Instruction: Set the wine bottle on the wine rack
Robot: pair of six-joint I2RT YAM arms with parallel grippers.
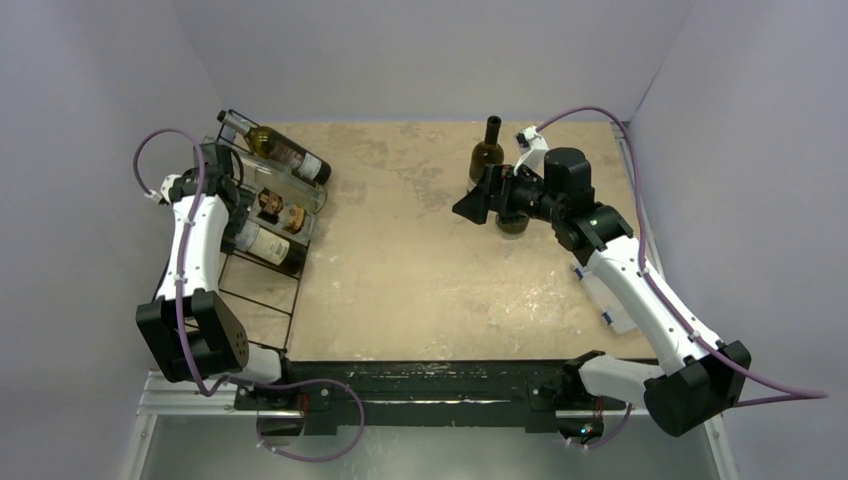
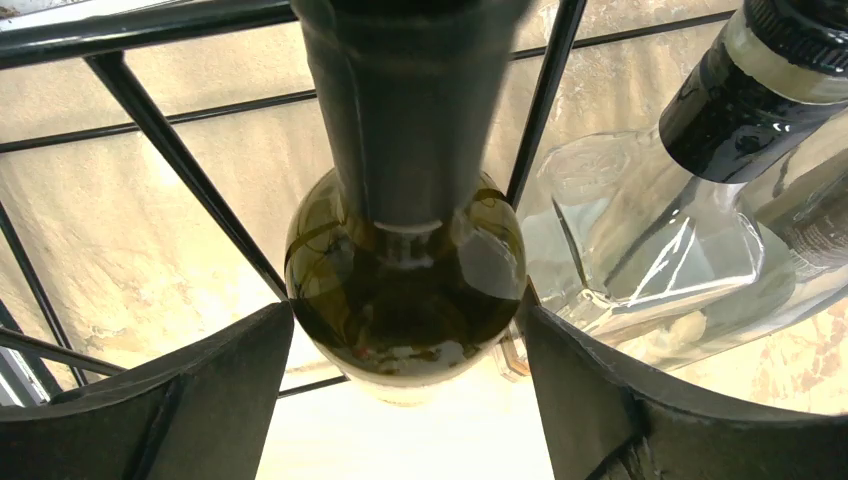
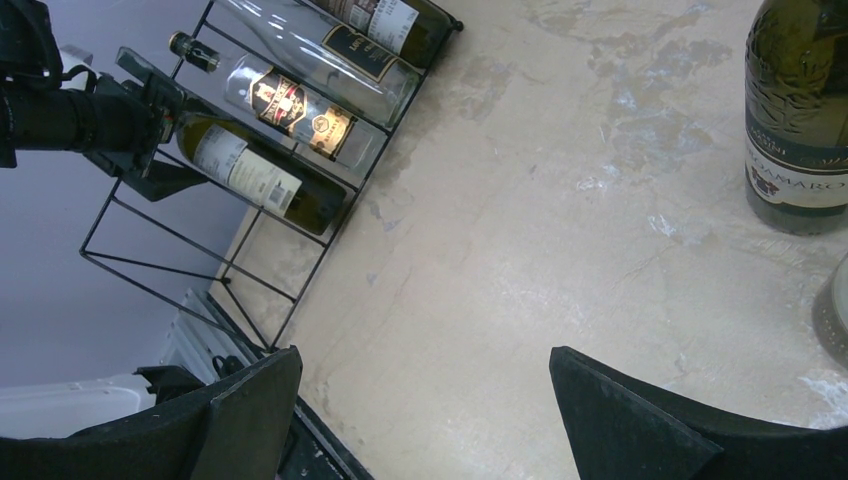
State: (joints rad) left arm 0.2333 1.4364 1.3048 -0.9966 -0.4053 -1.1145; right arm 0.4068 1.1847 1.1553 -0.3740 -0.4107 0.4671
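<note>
Seen from above, a scuffed tan table [image 1: 420, 290] fills the view, and your two arms rise from its 6 o'clock edge. The black wire wine rack [image 1: 257, 300] sits at 9 o'clock. Four bottles lie side by side across its far half, their necks pointing toward 10 o'clock. The wine bottle [image 1: 272, 246] is dark green with a white label. It is the one nearest 6 o'clock and rests on the rack's rods. Just beside it lies a clear glass bottle [image 1: 285, 192], and past that, toward 12 o'clock, a third and a fourth bottle [image 1: 290, 157]. Your left gripper [image 2: 409, 308] reaches over the rack from 8 o'clock to the neck end of the wine bottle. Its wrist camera looks along the dark foil neck to the green shoulder, with a black finger [image 2: 200, 400] on either side. The jaws are spread about as wide as the shoulder, and you cannot tell whether the pads press the glass or only flank it. Your right gripper [image 3: 425, 352] hovers at 1 o'clock and points toward 9 o'clock, its jaws wide apart with only bare table between them. An upright dark bottle [image 1: 487, 152] stands just beside it toward 12 o'clock. A second upright bottle [image 1: 514, 224] stands under the right wrist, mostly hidden.
</note>
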